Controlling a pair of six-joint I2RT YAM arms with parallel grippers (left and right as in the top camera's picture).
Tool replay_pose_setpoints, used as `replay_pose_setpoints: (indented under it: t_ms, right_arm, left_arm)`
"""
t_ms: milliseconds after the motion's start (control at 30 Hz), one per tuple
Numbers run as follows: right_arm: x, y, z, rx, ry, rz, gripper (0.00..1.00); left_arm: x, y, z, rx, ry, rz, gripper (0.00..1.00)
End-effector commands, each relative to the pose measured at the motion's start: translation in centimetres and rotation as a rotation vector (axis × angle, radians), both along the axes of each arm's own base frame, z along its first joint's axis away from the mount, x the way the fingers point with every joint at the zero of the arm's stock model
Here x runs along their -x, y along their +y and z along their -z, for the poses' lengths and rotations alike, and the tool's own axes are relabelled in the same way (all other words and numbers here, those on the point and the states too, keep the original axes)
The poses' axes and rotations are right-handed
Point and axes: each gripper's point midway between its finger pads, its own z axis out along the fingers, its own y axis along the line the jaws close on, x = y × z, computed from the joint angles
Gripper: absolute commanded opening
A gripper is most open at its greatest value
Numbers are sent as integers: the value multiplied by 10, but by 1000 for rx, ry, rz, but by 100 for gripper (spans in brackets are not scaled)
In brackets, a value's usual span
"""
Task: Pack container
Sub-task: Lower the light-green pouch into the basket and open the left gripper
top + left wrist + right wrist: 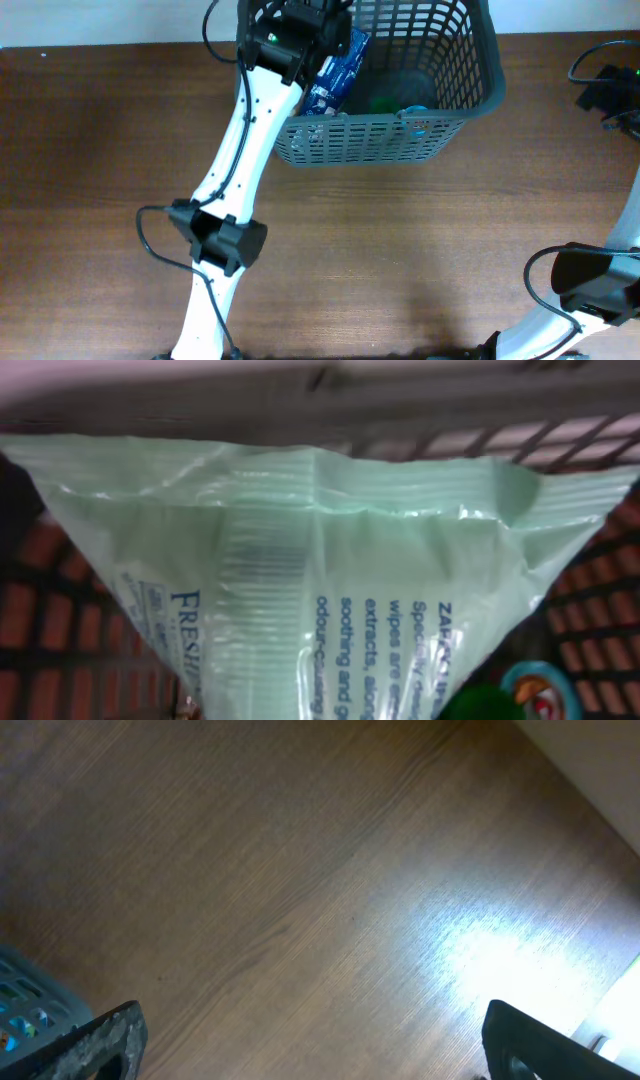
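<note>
Asking as a lurker here: where's the container sitting, and what are your jaws doing?

**Me:** Going overhead first. The container is sitting at the far edge of the table, a bit right of centre. My left arm is reaching over its near-left corner. My left gripper is pinching a wipes pack that's slanting down inside along the left wall. A green-lidded jar and a blue-topped tub are lying on the bottom.

Left wrist: the wipes pack is filling nearly the whole shot, with lattice wall showing behind it, so it's hiding my fingers. Still, I'm pinching it.

Right wrist: my right gripper is idling over bare wood with its jaws spread wide, holding nothing. A corner of the container is peeking in at lower left.

**Lurker:** And if you're ever moving the basket itself?

**Me:** I'm guessing it's light for its size and fairly stiff, though those thin slotted walls are probably flexing a bit under a squeeze. I'm thinking the rim is the place to pinch, or a bar between two slots. I'd put one gripper on each side so it isn't tipping and dumping what's inside.
</note>
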Motion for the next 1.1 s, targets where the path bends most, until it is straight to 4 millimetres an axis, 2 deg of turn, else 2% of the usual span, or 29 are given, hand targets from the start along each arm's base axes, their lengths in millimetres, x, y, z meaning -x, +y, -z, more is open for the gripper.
replay_pose_setpoints:
  t_ms: [0,167,267,333,400,467,600,733,800,833,900,933,967,1067]
  right_arm:
    - [2,-4,0,15,5,18,99]
    - [2,-4,0,15,5,18,99]
    - [2,-4,0,15,5,18,99]
    - [2,-4,0,15,5,18,99]
    - [2,-4,0,15,5,18,99]
    - [2,-4,0,15,5,18,99]
    - [2,-4,0,15,5,18,99]
    - [2,-4,0,15,5,18,99]
    - [2,-4,0,15,5,18,99]
    - [2,-4,0,15,5,18,99]
    - [2,-4,0,15,5,18,99]
    - [2,-4,0,15,5,18,99]
    - [2,-4,0,15,5,18,99]
    - [2,-4,0,15,5,18,99]
  left_arm:
    - [-11,15,36,74,106,-34,4]
    - [-10,27,77,82,228,-50,2]
    - [-8,27,88,70,256,-52,2]
    - [-8,28,91,67,263,-52,7]
    - [-7,28,91,67,265,-53,24]
    - [-7,28,91,67,265,-53,32]
    - [-7,28,91,67,265,-53,65]
    - [-7,28,90,68,261,-52,82]
    - [-7,28,81,73,247,-51,87]
    - [-6,28,74,78,235,-50,93]
    - [-5,29,55,91,203,-48,98]
    - [-1,34,22,115,143,-47,100]
    - [2,36,7,125,117,-47,100]
    - [18,49,-56,159,4,-44,100]
